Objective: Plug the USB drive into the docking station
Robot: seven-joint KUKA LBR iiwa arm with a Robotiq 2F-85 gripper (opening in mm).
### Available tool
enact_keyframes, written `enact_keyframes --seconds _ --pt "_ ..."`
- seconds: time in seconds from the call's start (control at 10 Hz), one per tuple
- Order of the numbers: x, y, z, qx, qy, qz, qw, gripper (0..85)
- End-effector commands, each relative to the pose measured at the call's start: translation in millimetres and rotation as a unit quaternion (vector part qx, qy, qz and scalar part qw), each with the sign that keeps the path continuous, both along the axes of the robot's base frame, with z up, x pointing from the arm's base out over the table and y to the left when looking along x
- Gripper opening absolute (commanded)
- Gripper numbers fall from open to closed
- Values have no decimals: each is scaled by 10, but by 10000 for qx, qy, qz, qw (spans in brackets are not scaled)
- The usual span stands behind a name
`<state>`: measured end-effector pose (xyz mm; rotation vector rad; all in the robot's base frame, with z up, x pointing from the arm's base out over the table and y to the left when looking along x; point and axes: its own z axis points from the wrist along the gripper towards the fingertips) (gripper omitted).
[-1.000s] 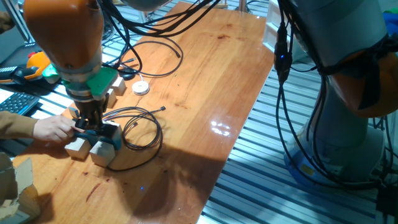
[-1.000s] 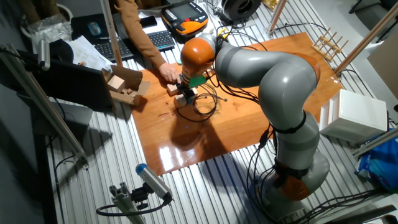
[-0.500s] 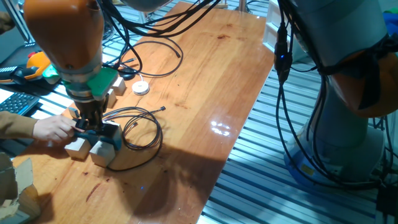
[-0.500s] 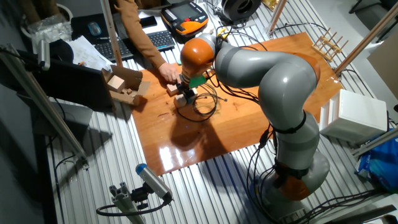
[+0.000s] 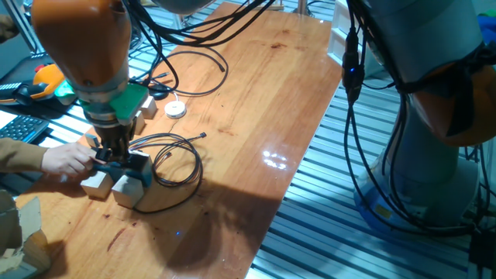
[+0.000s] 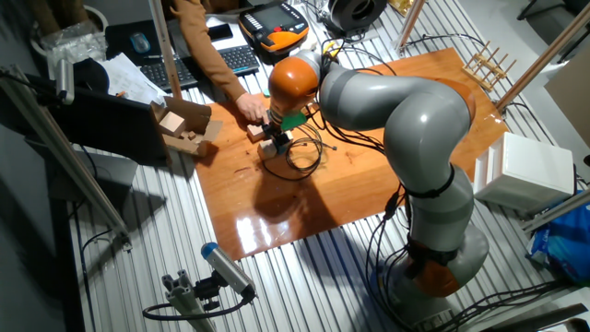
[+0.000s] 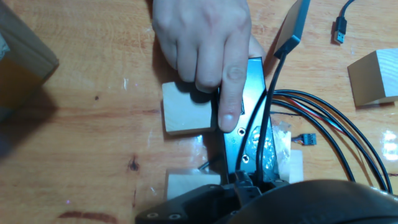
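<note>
The docking station [image 7: 245,134], a flat black bar, lies on the wooden table between pale wooden cubes, and a person's hand [image 7: 202,43] presses a finger on it. My gripper [image 5: 115,157] is down over the bar's near end, and in the hand view only its dark body [image 7: 249,199] shows. Its fingertips are hidden, but the jaws stand nearly shut. A dark grey-blue stick [image 7: 294,26], maybe the USB drive, sits by the bar's far corner. I cannot tell whether it is plugged in. The gripper also shows in the other fixed view [image 6: 275,131].
Wooden cubes [image 7: 185,109] [image 7: 189,185] flank the bar, and another [image 7: 373,76] lies to the right. A looped black cable [image 5: 174,159] and a loose USB plug [image 7: 339,28] lie beside it. A white disc [image 5: 176,109] sits further back. An open cardboard box stands on the table's edge.
</note>
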<state>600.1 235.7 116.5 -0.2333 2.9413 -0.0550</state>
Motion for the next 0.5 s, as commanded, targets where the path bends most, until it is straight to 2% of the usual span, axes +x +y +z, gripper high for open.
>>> enact_keyframes --seconds 0.0,0.1,0.4 --pt "-3 0 27 24 88 25 10000 0" --pt "-6 -4 36 26 135 55 9999 0" --pt "-7 -11 24 36 103 2 9999 0"
